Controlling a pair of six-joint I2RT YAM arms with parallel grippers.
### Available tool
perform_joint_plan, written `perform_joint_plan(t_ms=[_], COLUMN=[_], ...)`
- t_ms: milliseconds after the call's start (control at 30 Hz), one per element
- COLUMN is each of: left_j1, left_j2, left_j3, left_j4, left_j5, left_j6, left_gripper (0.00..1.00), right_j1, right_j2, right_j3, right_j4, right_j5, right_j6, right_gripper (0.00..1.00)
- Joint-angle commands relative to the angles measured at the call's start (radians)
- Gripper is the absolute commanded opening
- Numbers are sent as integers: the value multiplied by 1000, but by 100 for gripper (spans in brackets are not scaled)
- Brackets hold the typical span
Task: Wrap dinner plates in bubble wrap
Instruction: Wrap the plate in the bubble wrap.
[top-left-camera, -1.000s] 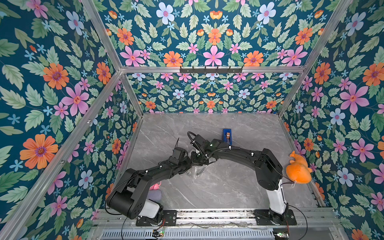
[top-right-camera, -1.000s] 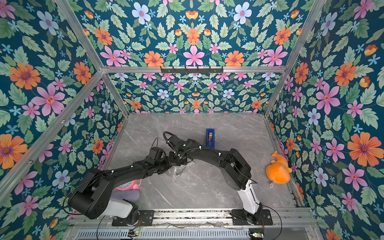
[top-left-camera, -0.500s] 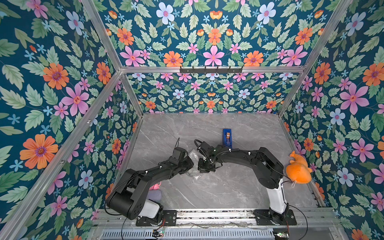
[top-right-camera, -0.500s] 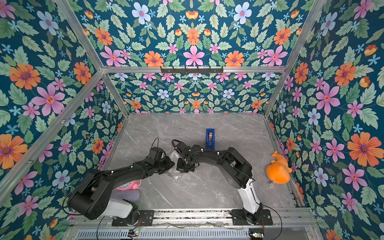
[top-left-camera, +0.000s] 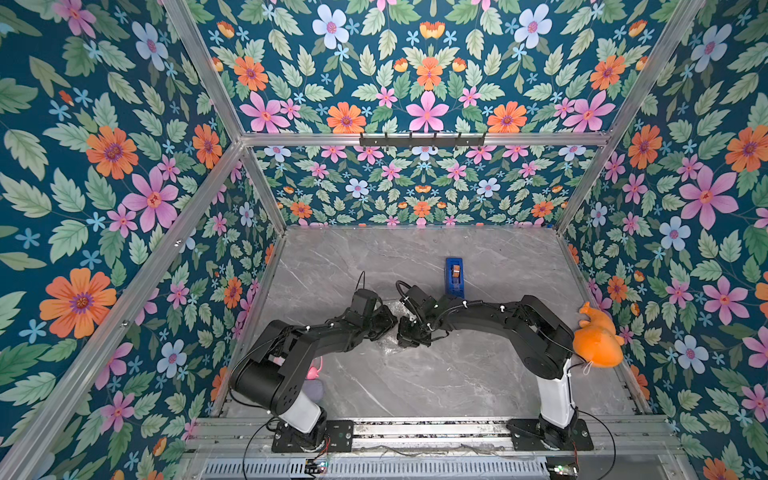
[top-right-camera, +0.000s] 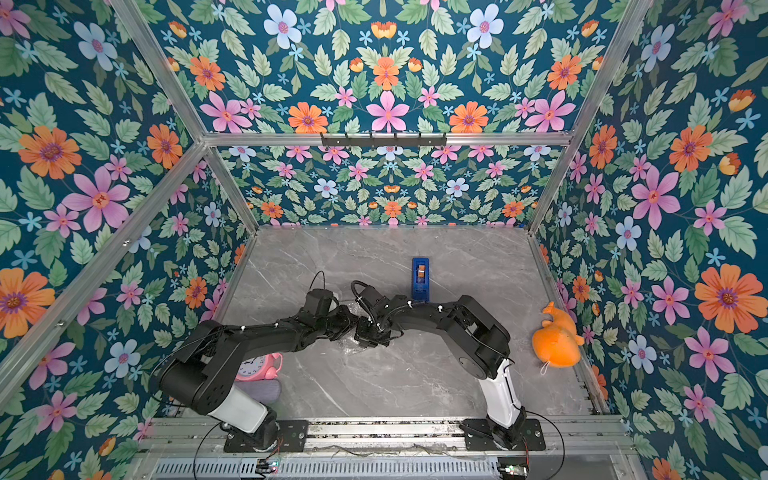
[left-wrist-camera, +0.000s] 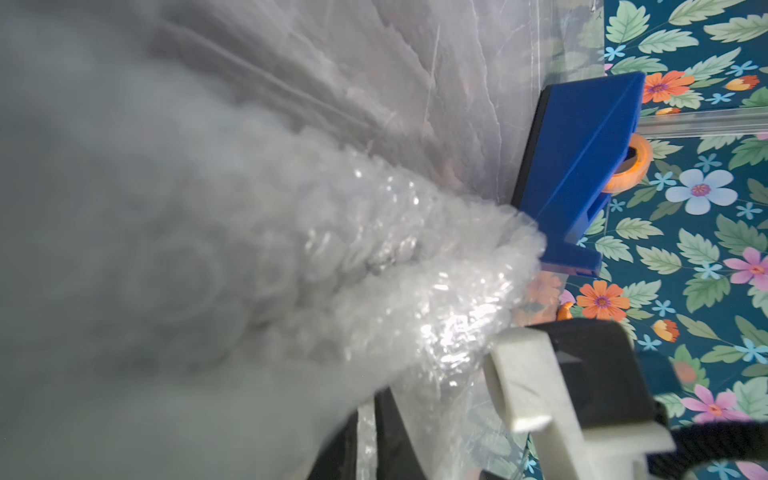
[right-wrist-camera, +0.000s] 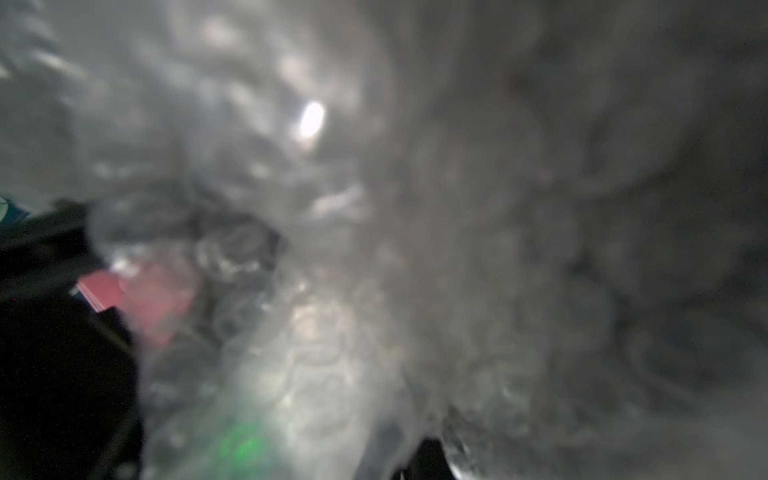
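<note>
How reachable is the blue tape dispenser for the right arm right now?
Probably reachable: the tape dispenser stands on bare table close beside the right arm, nothing between. But the right end effector is shut and down in the bubble wrap, so it must back out first.

Clear, dimpled bubble wrap (top-left-camera: 387, 344), crumpled into a shimmering bunch at mid grey table (top-left-camera: 415, 386).

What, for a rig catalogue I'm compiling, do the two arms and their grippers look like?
Both the left arm and right arm are black, chunky-jointed links above a white lower segment on a black base plate. Black cables loop off the wrists, held by white ties. The left gripper and right gripper are compact black blocks.
</note>
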Motion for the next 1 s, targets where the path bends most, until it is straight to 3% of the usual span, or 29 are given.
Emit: perform_joint_plan(t_ms=[0, 233, 500, 767, 967], left_j1=[-1, -1, -1, -2, -1], left_j2=[20, 25, 17, 4, -24], left_j3=[12, 3, -7, -9, -5], left_j4=[63, 6, 3, -37, -76], left_j5=[24, 6, 5, -7, -24], left_j6=[-15, 25, 31, 58, 93], left_gripper=[10, 10, 10, 10, 12], right_j1=[-12, -44, -48, -145, -157], right_j2=[-9, -69, 31, 43, 100], right_j3=[-25, 22, 101, 117, 120], right_j4=[-48, -30, -9, 4, -56], right_j5=[43, 60, 34, 52, 48], right_j6=[36, 1, -7, -32, -65], right_gripper=[0, 1, 1, 1, 0])
